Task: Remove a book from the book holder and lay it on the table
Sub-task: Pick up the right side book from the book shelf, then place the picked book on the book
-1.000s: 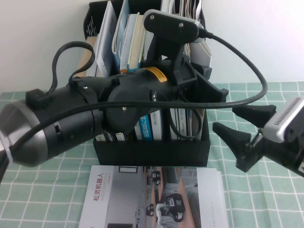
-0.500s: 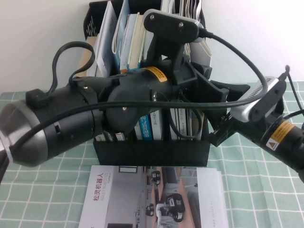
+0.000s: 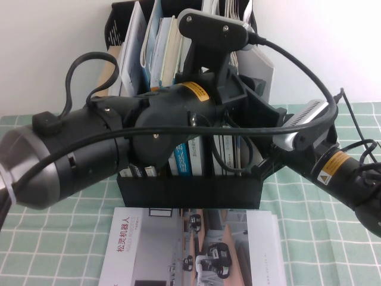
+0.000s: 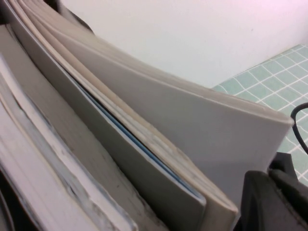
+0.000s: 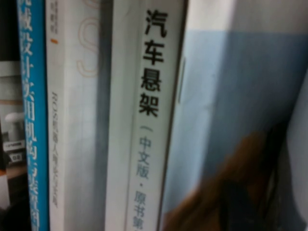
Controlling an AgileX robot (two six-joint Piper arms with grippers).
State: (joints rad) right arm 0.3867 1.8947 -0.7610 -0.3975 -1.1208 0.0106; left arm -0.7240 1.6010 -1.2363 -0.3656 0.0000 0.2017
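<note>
Black plastic forms the book holder [image 3: 190, 190], which stands in the middle of the high view on the table [image 3: 47, 238] with its pale green cloth and white grid. Several books stand upright between its dividers, some with blue spines.

In front of the holder's low front wall, at the bottom centre of the frame, the book [image 3: 190, 250] lies flat on the cloth. It is white, with a red Chinese title at its left edge, a tan stripe and a small robot picture. Neither gripper touches it.

The left arm fills the left and middle of the frame and reaches over the holder. The left gripper [image 3: 257, 110] is at the right compartment, just beside a thin grey-covered book [image 3: 261, 68] that leans to the right. I cannot tell whether this gripper is open or closed. Its wrist camera looks closely along the same grey cover [image 4: 192, 125] and the page edges of its neighbours.

The right arm comes in from the right edge, and the right gripper [image 3: 266, 165] is at the holder's right side wall, mostly hidden behind the left arm. It is partly open. Its wrist camera shows spines very close: a white spine [image 5: 149, 96] with black Chinese characters and a blue spine [image 5: 31, 120].
</note>
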